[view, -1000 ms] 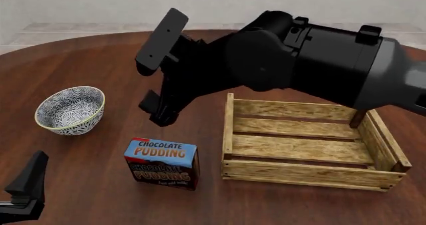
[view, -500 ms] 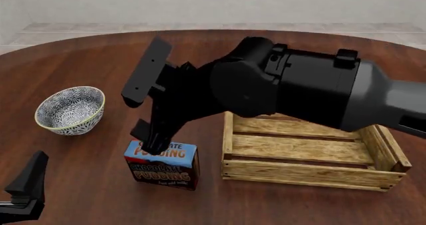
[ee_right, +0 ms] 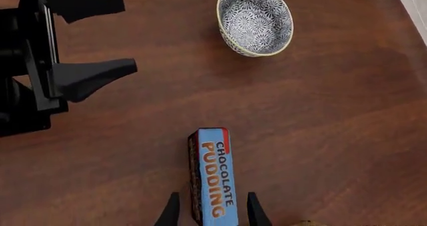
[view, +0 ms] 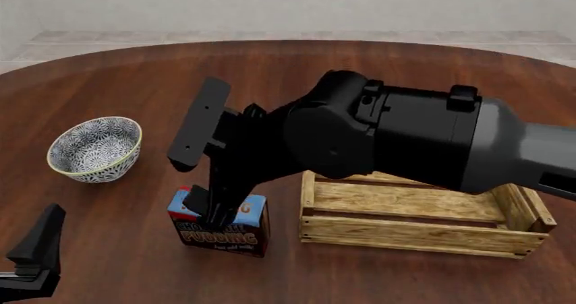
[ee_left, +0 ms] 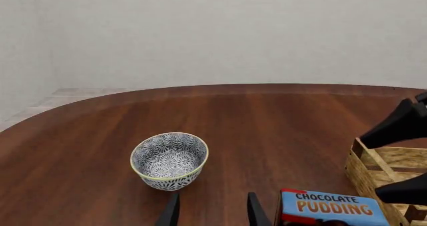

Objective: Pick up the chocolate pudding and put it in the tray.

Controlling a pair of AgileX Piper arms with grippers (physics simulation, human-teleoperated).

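Observation:
The chocolate pudding point(view: 236, 231) is a small carton with a blue top and dark brown front, standing on the table just left of the tray point(view: 423, 231), a shallow wooden slat crate. My right gripper point(view: 209, 209) is down over the carton and open. In the right wrist view its fingers point(ee_right: 171, 212) sit on either side of the carton point(ee_right: 215, 176) without closing on it. My left gripper point(view: 36, 253) rests open and empty near the table's front left edge. The left wrist view shows the pudding point(ee_left: 330, 208) and the tray point(ee_left: 363, 168) off to one side.
A round blue-white patterned bowl point(view: 96, 147) stands to the left of the carton, behind my left gripper. The bulky right arm point(view: 405, 135) hangs over the tray's back edge and hides part of it. Brown tabletop point(view: 117, 81) stretches behind the bowl.
My right arm has swung down and toward the front, from above the table behind the carton to directly over it, and its fingers now straddle the carton. The left arm has not moved.

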